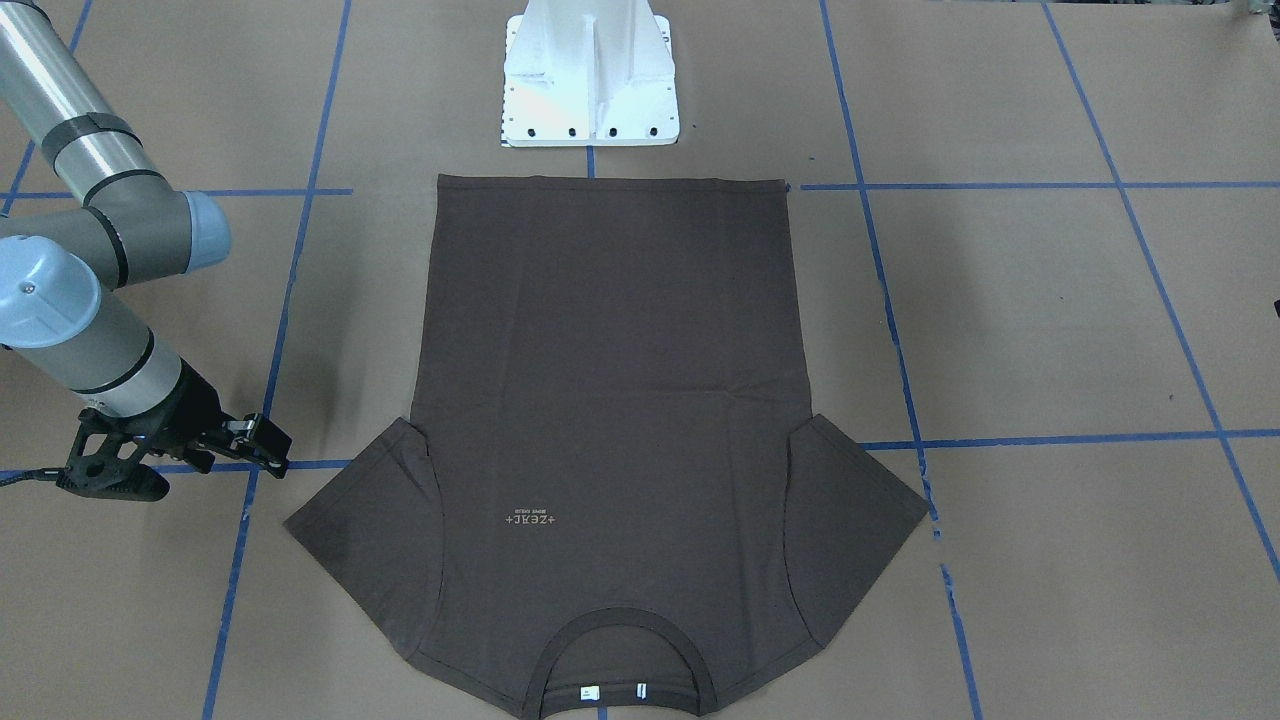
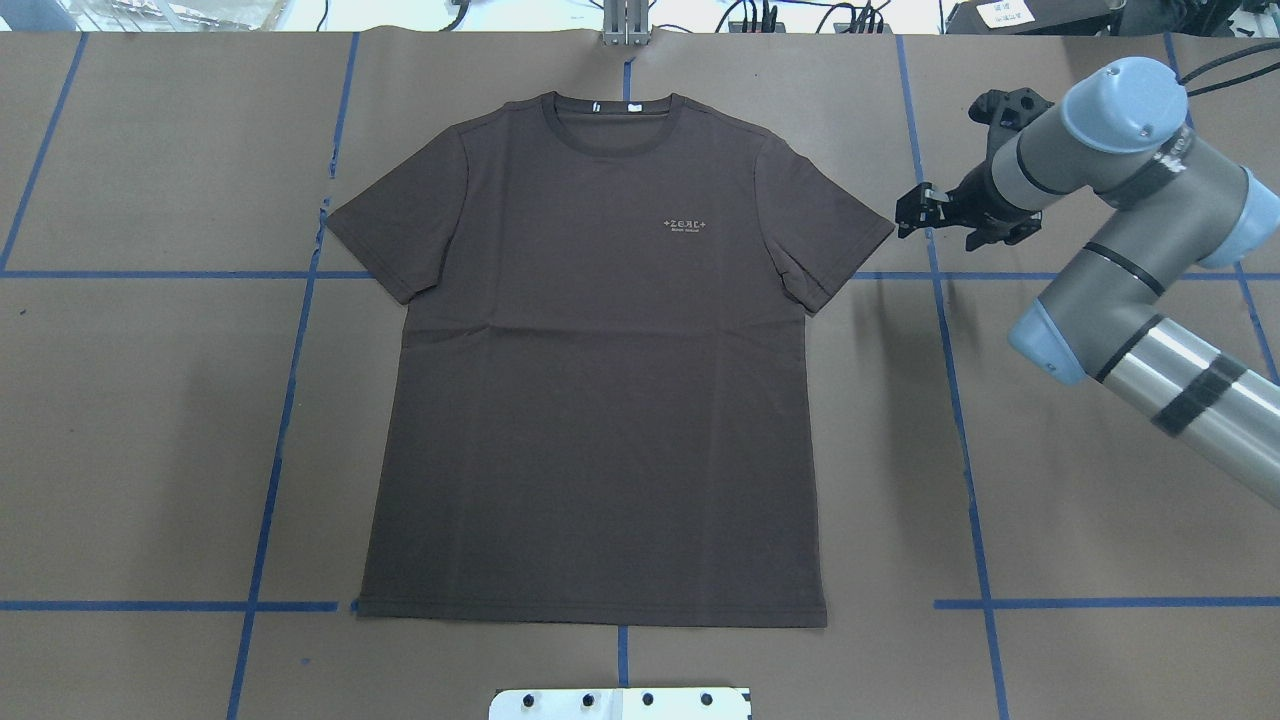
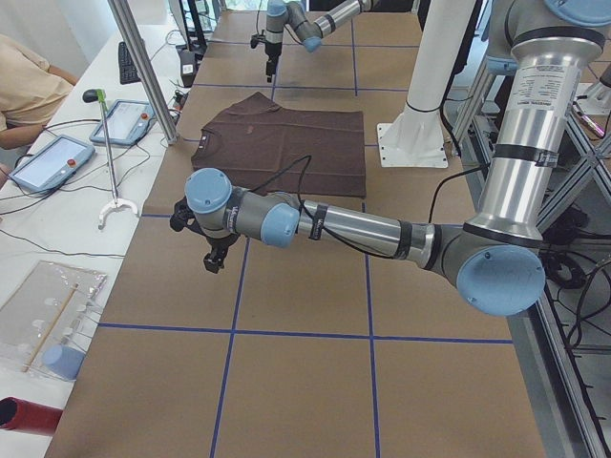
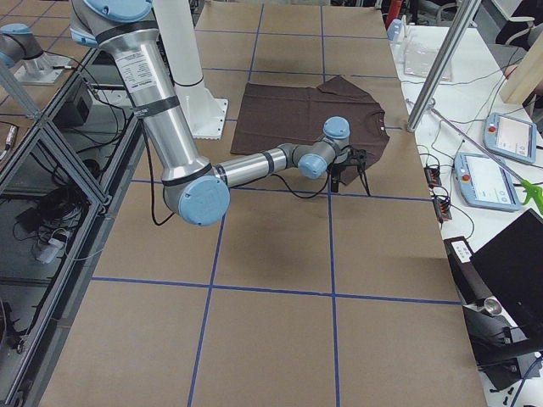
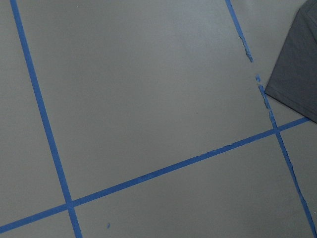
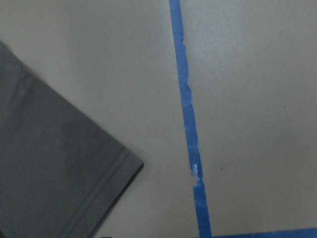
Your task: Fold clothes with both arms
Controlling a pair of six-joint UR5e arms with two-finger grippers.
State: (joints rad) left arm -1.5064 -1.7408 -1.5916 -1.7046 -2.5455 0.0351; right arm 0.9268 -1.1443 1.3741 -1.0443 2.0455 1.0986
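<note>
A dark brown T-shirt (image 2: 600, 380) lies flat and face up in the middle of the tabletop (image 2: 150, 450); its hem runs along the robot-side edge, just short of the white pedestal base (image 1: 590, 80), and its ribbed collar (image 2: 612, 148) points to the far edge. On the chest sits a short line of pale lettering (image 2: 685, 223) with a plus sign at each end; the letters between look like "ZE" and two more that cannot be read for certain, and a smaller line under it is too tiny to read. Two small white tags (image 2: 634, 106) show inside the back of the neck; no writing on them can be made out.

The right gripper (image 2: 905, 212) hangs low just beside the tip of the sleeve (image 2: 845, 240) on that side, apart from the cloth, fingers spread. The left gripper (image 3: 216, 262) points down over bare brown paper beyond the other sleeve, near a blue tape line (image 2: 280, 450); whether its fingers are spread or pressed together cannot be told.
</note>
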